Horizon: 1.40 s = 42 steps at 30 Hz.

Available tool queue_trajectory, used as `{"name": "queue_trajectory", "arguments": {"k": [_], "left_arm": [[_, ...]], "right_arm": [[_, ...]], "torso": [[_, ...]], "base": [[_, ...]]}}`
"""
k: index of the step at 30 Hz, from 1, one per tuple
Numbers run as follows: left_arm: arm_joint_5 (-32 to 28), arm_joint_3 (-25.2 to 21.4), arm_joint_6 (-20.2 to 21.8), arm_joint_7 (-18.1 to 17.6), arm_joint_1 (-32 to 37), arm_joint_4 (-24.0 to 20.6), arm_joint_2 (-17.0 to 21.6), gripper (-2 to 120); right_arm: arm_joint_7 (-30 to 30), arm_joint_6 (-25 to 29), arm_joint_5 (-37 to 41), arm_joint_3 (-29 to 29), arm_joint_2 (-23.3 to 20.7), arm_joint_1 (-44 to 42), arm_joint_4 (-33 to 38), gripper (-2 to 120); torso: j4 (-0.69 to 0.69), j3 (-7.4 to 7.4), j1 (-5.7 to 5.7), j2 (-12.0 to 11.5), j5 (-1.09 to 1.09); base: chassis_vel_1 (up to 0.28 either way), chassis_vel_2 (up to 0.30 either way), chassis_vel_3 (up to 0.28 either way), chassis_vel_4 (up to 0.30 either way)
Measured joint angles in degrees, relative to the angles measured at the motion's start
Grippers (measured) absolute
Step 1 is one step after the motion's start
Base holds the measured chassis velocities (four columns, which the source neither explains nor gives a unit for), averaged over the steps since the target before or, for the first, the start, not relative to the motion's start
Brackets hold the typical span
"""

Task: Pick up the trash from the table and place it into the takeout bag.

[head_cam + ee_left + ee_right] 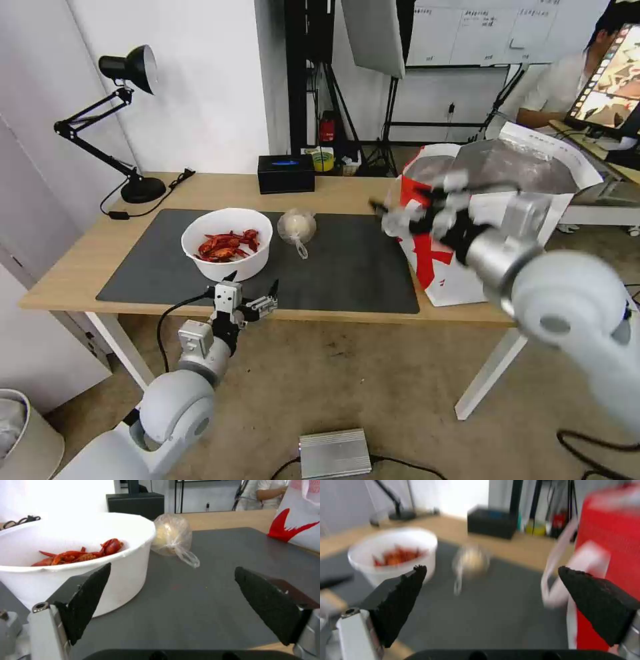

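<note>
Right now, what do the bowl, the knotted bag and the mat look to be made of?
Bowl: likely plastic or foam; smooth, matte white, thick even wall.
Knotted bag: thin clear plastic film; wrinkled, glossy, pale contents showing through.
Mat: dark grey, flat and matte, no glare; perhaps rubber or felt, unclear which.

The long light-wood surface (347, 193) on white legs carries a large dark grey mat (347, 267). On the mat sit a white round bowl of red crayfish shells (227, 243) and, just beside it, a knotted clear plastic bag (297, 228). A white-and-red foil-lined takeout bag (467, 267) stands at the mat's right end. Along the back edge rest a black rectangular tissue box (286, 173) and a black desk lamp (142, 189).
</note>
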Motion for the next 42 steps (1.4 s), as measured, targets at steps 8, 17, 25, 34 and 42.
{"name": "queue_trajectory", "arguments": {"k": [8, 17, 25, 34, 42], "left_arm": [[-0.04, 0.0, -0.06, -0.01, -0.17, 0.22, 0.03, 100], [-0.73, -0.1, -1.08, 0.03, -0.11, 0.49, 0.13, 100], [-1.23, -0.47, -1.43, 0.02, -0.22, 0.67, 0.69, 100], [-1.25, -0.4, -1.37, 0.03, 0.42, 0.41, 1.08, 100], [-1.86, -0.55, -0.38, 0.09, 1.2, -0.32, 1.6, 100]], "right_arm": [[1.87, -2.03, -1.33, 1.03, -0.37, -6.82, 2.46, 100], [2.51, -2.52, -4.8, 2.98, 0.01, -16.31, 3.77, 100], [8.24, -4.41, -6.61, 3.45, 0.92, -23.19, 5.96, 100], [10.88, -4.17, -9.75, 4.38, 2.11, -28.31, 6.9, 100], [6.94, 9.66, -23.65, 4.0, 5.03, -35.25, 3.81, 100]], "torso": [[0.0, 0.0, 0.0, 0.0, -0.01], [0.0, 0.0, 0.0, 0.0, -0.01], [0.0, 0.0, 0.0, 0.0, -0.01], [0.01, 0.01, 0.01, 0.0, -0.02], [0.01, 0.0, 0.0, 0.0, -0.01]], "base": [[0.0, 0.0, 0.0, 0.0], [0.0, 0.0, 0.0, 0.0], [0.0, 0.0, 0.0, 0.0], [0.0, 0.0, 0.0, 0.0], [0.0, 0.0, 0.0, 0.0]]}}
